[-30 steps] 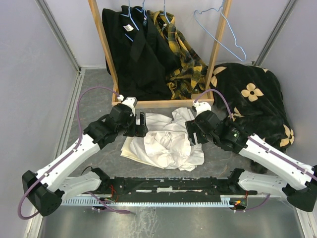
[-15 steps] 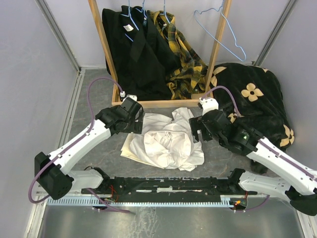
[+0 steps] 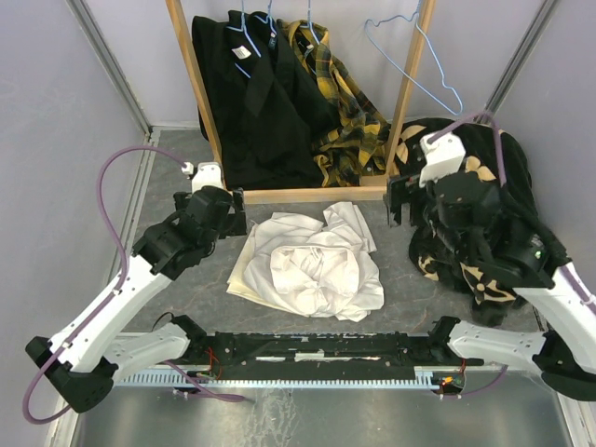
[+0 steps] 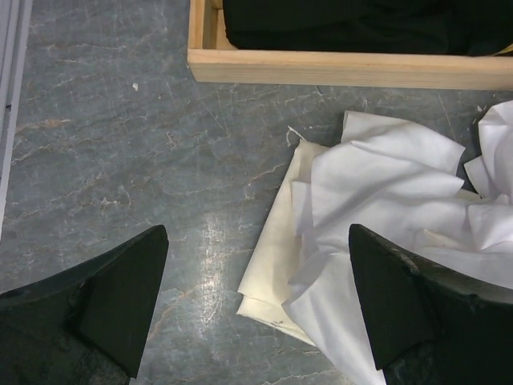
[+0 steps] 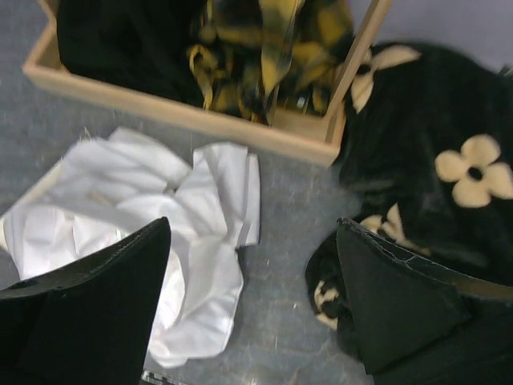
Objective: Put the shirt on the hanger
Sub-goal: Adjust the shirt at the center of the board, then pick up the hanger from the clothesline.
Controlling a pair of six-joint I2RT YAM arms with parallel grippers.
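Note:
The white shirt lies crumpled on the grey table, partly on top of a cream-yellow folded cloth. The empty light-blue hanger hangs at the right end of the wooden rack. My left gripper is open and empty, raised just left of the shirt. My right gripper is open and empty, raised to the right of the shirt near the rack's right post. The left wrist view shows the shirt and cream cloth between open fingers. The right wrist view shows the shirt below left.
The wooden rack stands behind the shirt, holding black garments and a plaid one on blue hangers. A black blanket with cream flowers lies heaped at the right, under my right arm. Grey walls close both sides.
Both grippers have drawn away from the shirt, empty. The left went left and back. The right rose and swung to the back right over the flowered blanket. The shirt stayed put.

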